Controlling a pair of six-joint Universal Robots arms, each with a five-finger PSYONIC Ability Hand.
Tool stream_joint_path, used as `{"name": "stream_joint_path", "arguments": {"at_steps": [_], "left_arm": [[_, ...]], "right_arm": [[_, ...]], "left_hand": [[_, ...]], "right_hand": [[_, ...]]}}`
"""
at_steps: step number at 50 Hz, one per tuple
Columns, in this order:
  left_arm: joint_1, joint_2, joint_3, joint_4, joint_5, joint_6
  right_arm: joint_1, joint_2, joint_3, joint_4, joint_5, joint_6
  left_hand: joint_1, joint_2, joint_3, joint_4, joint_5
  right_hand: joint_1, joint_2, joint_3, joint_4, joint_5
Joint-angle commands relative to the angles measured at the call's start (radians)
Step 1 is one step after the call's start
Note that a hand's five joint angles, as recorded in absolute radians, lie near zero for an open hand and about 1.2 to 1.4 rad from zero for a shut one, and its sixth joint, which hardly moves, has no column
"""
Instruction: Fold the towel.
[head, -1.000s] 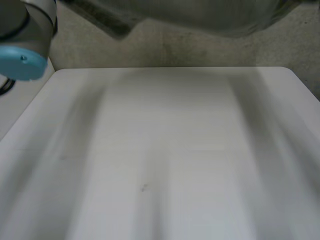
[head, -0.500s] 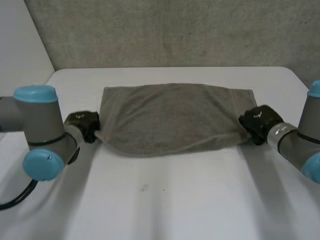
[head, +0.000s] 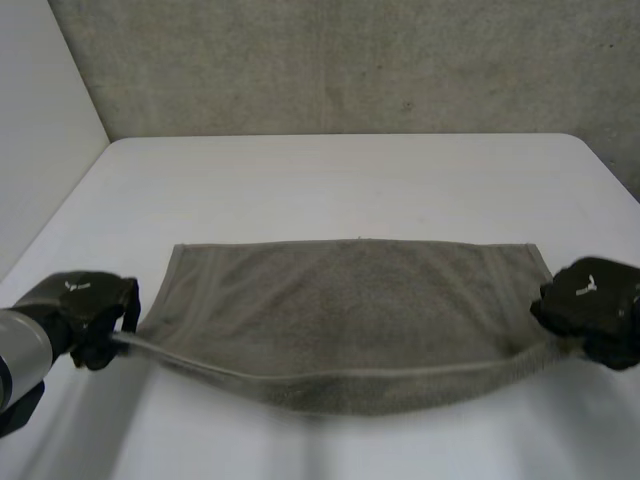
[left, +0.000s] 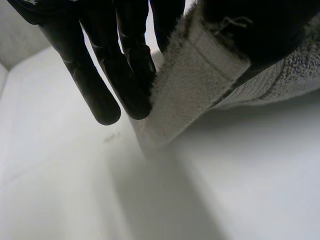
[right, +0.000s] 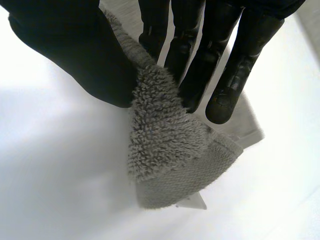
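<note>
Pinching, left side: the black robot left hand (head: 88, 303) has the near left corner of the grey-brown terry towel (head: 350, 320) nipped between its thumb and straight, close-set fingers (left: 100, 75); only the flat hem band sits in the pinch.
Left-side risk: that's a thin bite, so a sharp tug could pull the hem out and drop the corner.
Towel, middle: it's spread across the near half of the white table (head: 350, 180), with the far edge lying flat and the near edge slung between the two hands, sagging in the middle.
Middle risk: that belly could drag on the tabletop and bunch up, leaving a crooked crease.
Right side: the black robot right hand (head: 595, 305) grips the near right corner, thumb pressed against straight fingers (right: 235, 65) with a fat wad of pile between.
Right-side risk: the grips look uneven, so if one arm outruns the other, the towel could skew and the corners miss the far edge.
</note>
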Motion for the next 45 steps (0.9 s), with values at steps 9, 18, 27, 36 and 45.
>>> {"name": "stream_joint_path", "arguments": {"at_steps": [9, 18, 27, 36, 45], "left_arm": [[-0.041, -0.527, 0.437, 0.167, 0.007, -0.011], [-0.089, -0.814, 0.763, 0.177, -0.12, -0.011], [-0.093, -0.931, 0.906, 0.237, -0.131, 0.0], [-0.093, -0.969, 0.938, 0.292, -0.133, 0.003], [-0.095, -0.966, 0.929, 0.297, -0.134, 0.005]], "right_arm": [[0.184, 0.388, -0.239, -0.437, 0.219, 0.272], [0.207, 0.494, -0.248, -0.72, 0.283, 0.287], [0.233, 0.557, -0.263, -0.878, 0.283, 0.324], [0.258, 0.629, -0.299, -0.974, 0.281, 0.321], [0.264, 0.657, -0.331, -0.967, 0.312, 0.316]], "left_hand": [[0.209, 0.178, 0.18, 0.179, 0.184], [0.209, 0.178, 0.18, 0.179, 0.184], [0.209, 0.178, 0.18, 0.179, 0.184], [0.209, 0.178, 0.18, 0.179, 0.184], [-0.973, -1.004, -1.002, -1.003, -0.998]], "right_hand": [[0.438, 0.215, 0.207, 0.199, 0.238], [0.438, 0.215, 0.207, 0.199, 0.238], [0.438, 0.215, 0.207, 0.199, 0.238], [0.438, 0.215, 0.207, 0.199, 0.238], [-0.784, -1.007, -1.015, -1.022, -0.984]]}}
